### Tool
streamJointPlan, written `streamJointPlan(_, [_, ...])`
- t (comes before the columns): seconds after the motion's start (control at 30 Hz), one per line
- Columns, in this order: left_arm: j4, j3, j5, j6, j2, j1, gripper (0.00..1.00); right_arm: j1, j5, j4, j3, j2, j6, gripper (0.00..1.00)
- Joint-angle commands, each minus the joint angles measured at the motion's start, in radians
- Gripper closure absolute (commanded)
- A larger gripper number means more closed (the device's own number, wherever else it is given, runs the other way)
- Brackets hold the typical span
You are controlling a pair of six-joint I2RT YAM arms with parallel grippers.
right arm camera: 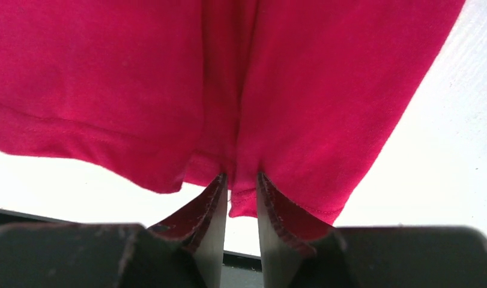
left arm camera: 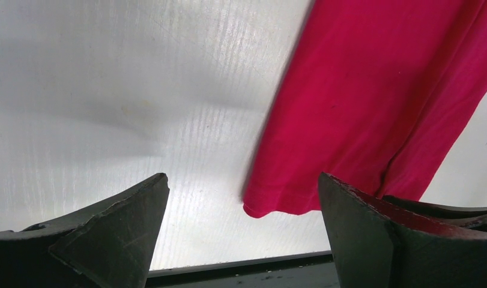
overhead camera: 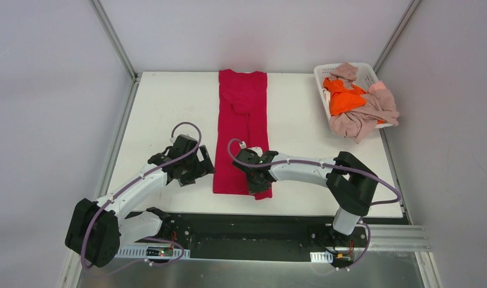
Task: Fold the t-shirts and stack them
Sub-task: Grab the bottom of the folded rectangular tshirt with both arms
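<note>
Crimson t-shirt: lay as long strip from far edge of desk toward near edge; right end effector was closing on its near hem; left end effector stood wide open, empty, alongside

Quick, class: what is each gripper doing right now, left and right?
Left gripper: open, holding nothing.
Right gripper: closing on the red t-shirt at its near hem.
</note>
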Motion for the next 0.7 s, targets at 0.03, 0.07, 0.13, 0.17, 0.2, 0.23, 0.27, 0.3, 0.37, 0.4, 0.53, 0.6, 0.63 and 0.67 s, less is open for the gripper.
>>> streamJointPlan(0.03, [0.024,-0.019,0.015,-0.012,-0.009,0.000,0.07,0.013,0.041,-0.042,0.011,0.020,0.029,0.75])
streamJointPlan(0.07, [0.027,-0.021,0.014,-0.013,-0.006,0.001,0.07,0.013,0.041,-0.040,0.011,0.019,0.029,0.78])
streamJointPlan(0.13, [0.031,-0.021,0.016,-0.014,0.000,0.001,0.07,0.015,0.046,-0.039,0.012,0.019,0.033,0.85])
streamJointPlan(0.17, [0.033,-0.021,0.019,-0.014,0.003,0.001,0.07,0.014,0.046,-0.039,0.013,0.016,0.036,0.87])
streamJointPlan(0.2, [0.036,-0.022,0.021,-0.013,0.006,0.001,0.08,0.016,0.043,-0.032,0.013,0.011,0.038,0.90])
streamJointPlan(0.23, [0.038,-0.022,0.024,-0.012,0.007,0.000,0.08,0.016,0.041,-0.029,0.011,0.005,0.039,0.91])
streamJointPlan(0.27, [0.042,-0.022,0.025,-0.013,0.009,0.001,0.08,0.016,0.041,-0.029,0.011,-0.001,0.039,0.94])
streamJointPlan(0.3, [0.044,-0.022,0.025,-0.012,0.011,0.001,0.08,0.016,0.042,-0.029,0.011,-0.009,0.045,0.96])
streamJointPlan(0.37, [0.049,-0.022,0.030,-0.010,0.017,0.000,0.08,0.016,0.038,-0.035,0.014,-0.029,0.043,0.96])
streamJointPlan(0.4, [0.052,-0.021,0.032,-0.010,0.022,0.001,0.08,0.016,0.034,-0.038,0.014,-0.039,0.044,0.96])
streamJointPlan(0.53, [0.068,-0.021,0.049,-0.006,0.039,0.000,0.08,0.017,0.010,-0.043,0.013,-0.081,0.049,0.96])
streamJointPlan(0.6, [0.074,-0.021,0.056,-0.005,0.043,0.000,0.09,0.016,0.005,-0.042,0.012,-0.097,0.051,0.97])
streamJointPlan(0.63, [0.076,-0.022,0.059,-0.004,0.046,0.000,0.09,0.016,0.003,-0.038,0.011,-0.104,0.054,0.97])
streamJointPlan(0.67, [0.078,-0.022,0.063,-0.002,0.047,0.000,0.09,0.016,0.003,-0.035,0.011,-0.109,0.061,1.00])
